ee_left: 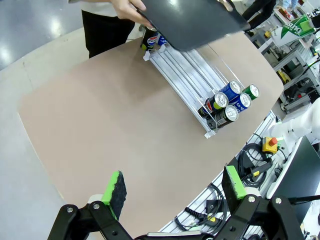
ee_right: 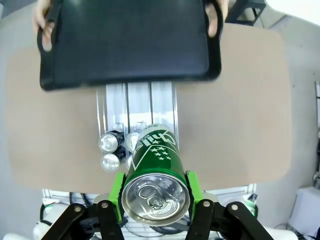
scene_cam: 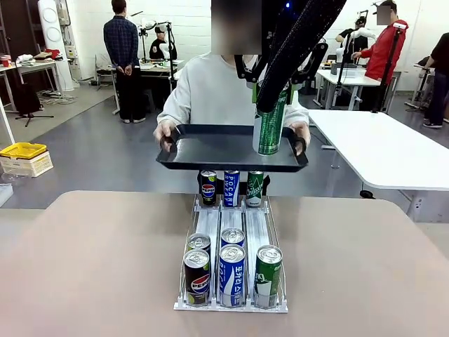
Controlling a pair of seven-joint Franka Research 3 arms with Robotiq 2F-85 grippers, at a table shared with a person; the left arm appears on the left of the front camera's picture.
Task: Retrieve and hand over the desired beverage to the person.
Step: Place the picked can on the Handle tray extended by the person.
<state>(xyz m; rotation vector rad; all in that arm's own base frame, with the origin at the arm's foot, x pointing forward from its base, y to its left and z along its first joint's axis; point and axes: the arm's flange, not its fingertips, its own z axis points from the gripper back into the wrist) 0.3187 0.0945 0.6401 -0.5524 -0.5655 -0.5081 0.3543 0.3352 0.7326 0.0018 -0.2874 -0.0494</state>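
1. The fingers of the left gripper (ee_left: 175,185) stand wide apart with nothing between them, high over the table's (ee_left: 100,125) near edge.
2. Over to the right gripper (ee_right: 156,195): its green pads are clamped on a green can (ee_right: 155,165), one on each side just under the top rim.
3. The can's long axis runs close to vertical in the front view, a touch tilted. The pull-tab end points up at the wrist and the base points down.
4. The can hangs above the far end of the can rack (scene_cam: 231,307), right at the near rim of the black tray (scene_cam: 210,151), right of the tray's middle. Whether the base touches the rim cannot be told.
5. The person (scene_cam: 210,91) holds the tray about level by its end handles.
6. Below, left to right at the rack's near end, are a Pepsi can (scene_cam: 197,277), a blue Pocari can (scene_cam: 231,275) and another green can (scene_cam: 267,275). More cans sit behind them, and three stand under the tray.
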